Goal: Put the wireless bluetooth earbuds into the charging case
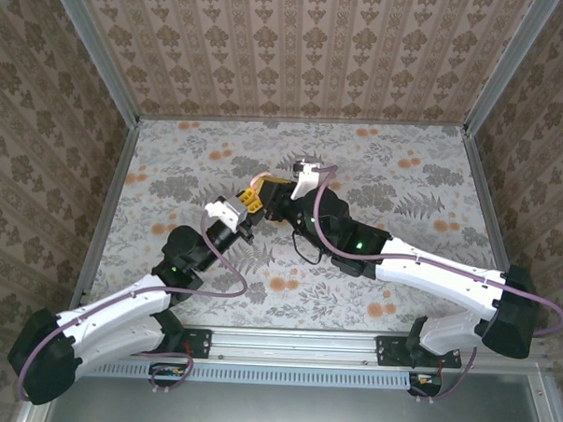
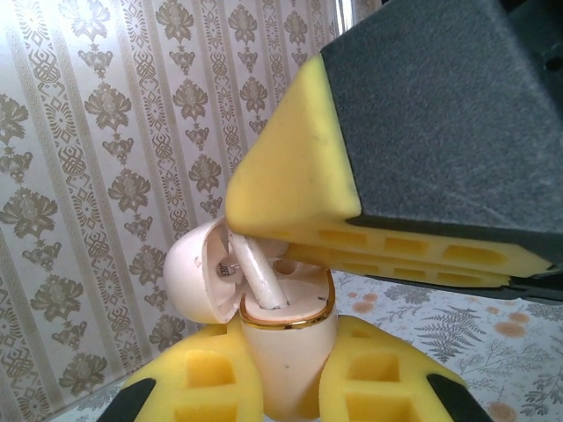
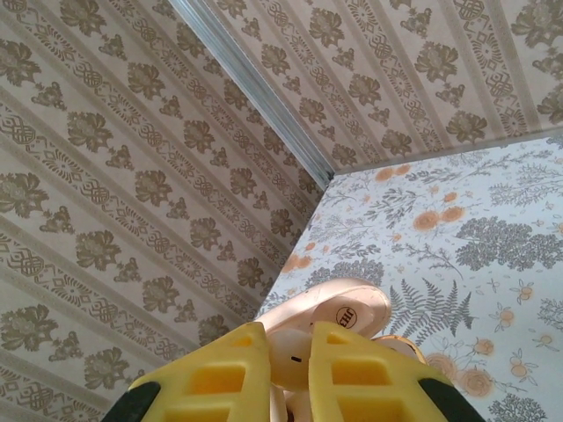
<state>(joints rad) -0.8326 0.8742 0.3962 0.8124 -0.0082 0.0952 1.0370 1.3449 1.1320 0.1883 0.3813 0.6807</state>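
The white charging case (image 2: 286, 360) stands upright between the yellow fingers of my left gripper (image 2: 290, 380), which is shut on its body. Its lid (image 2: 193, 268) is swung open to the left, and a gold rim circles the mouth. One white earbud (image 2: 258, 274) has its stem down in a socket of the case. My right gripper (image 3: 290, 362) is shut on that earbud's head (image 3: 291, 352), with the open lid (image 3: 347, 309) just beyond. From above, the left gripper (image 1: 251, 202) and right gripper (image 1: 266, 187) meet mid-table.
The flowered tabletop (image 1: 395, 179) stretches around both arms. Patterned walls (image 1: 298, 53) close in the back and sides, with a metal post (image 3: 255, 88) in the corner. The right gripper's fingers (image 2: 299, 176) hang directly over the case.
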